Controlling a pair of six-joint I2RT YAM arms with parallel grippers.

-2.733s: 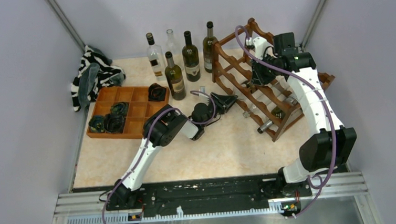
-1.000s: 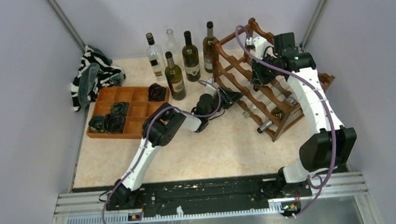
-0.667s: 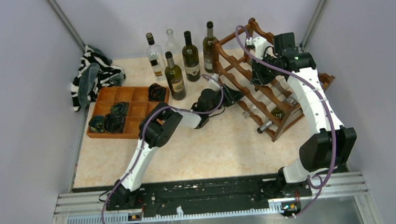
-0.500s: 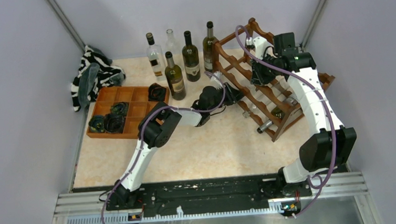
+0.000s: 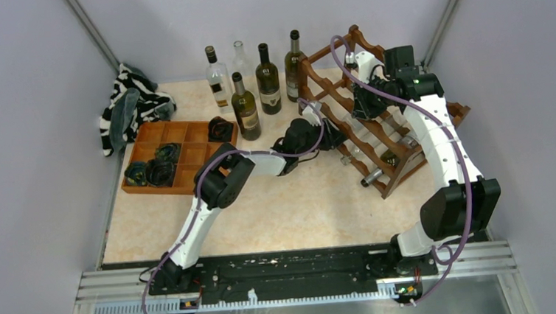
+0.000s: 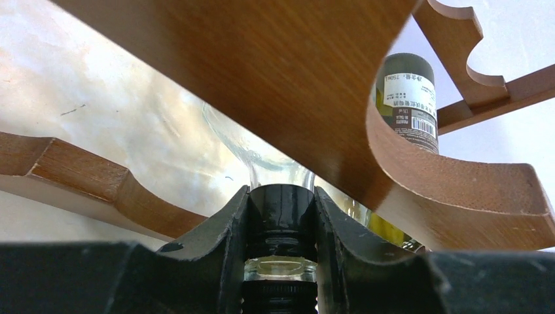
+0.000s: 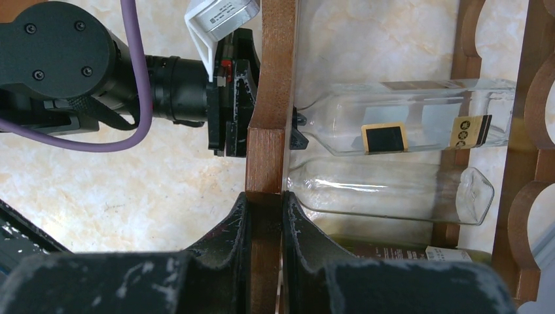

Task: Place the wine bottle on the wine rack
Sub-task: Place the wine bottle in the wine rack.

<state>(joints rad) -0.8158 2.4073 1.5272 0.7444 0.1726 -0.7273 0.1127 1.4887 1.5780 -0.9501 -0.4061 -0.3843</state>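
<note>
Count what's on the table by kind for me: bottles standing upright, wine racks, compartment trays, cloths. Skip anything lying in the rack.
Upright bottles: 5
Wine rack: 1
Compartment tray: 1
Striped cloth: 1
Total: 8

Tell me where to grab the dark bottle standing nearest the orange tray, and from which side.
Take the dark bottle by its slim neck, coming from the near side. It stands upright in front of the other bottles, so that side looks open, while the row crowds it behind.
</note>
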